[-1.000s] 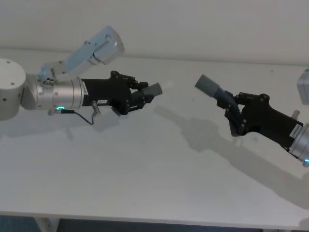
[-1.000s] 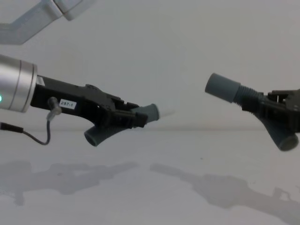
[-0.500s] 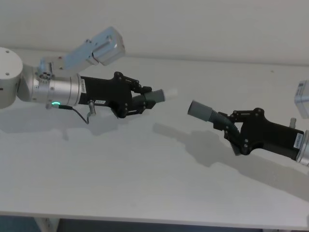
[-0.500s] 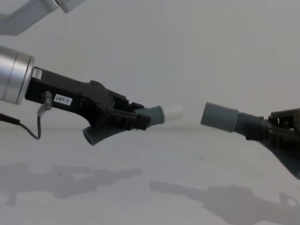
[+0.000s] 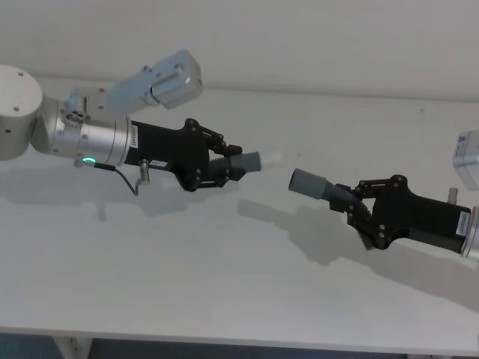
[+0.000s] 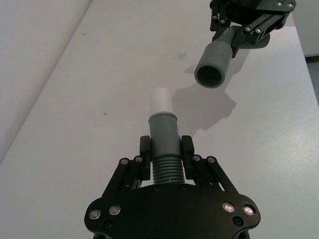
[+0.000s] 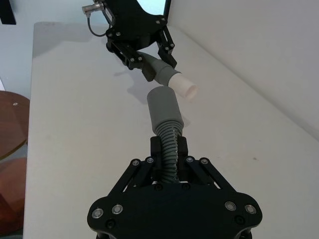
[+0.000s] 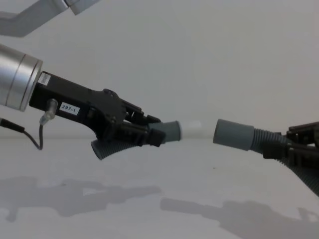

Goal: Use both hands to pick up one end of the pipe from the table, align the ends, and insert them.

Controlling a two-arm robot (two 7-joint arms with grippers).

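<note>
Both pipe pieces hang above the white table [image 5: 224, 292], facing each other. My left gripper [image 5: 227, 164] is shut on the corrugated part of one piece [image 6: 164, 167]; its narrow grey cuff [image 8: 171, 132] and white tip [image 8: 193, 126] point right. From the right, my right gripper [image 5: 359, 212] is shut on the other corrugated piece [image 7: 170, 142], whose wider grey sleeve [image 8: 233, 135] points left. A short gap separates tip and sleeve, roughly level in the chest view. In the left wrist view the sleeve's open mouth [image 6: 210, 74] sits right of the tip's line [image 6: 160, 101].
A loose cable [image 5: 126, 176] hangs under the left wrist. A pale grey part of my right arm hangs above the table's right edge. The far table edge meets a white wall. A brown round object [image 7: 10, 129] lies beyond the table's end.
The left gripper has moved its piece rightward and levelled it. The right gripper has dropped lower and tipped its sleeve flatter. The gap between tip and sleeve has shrunk.
</note>
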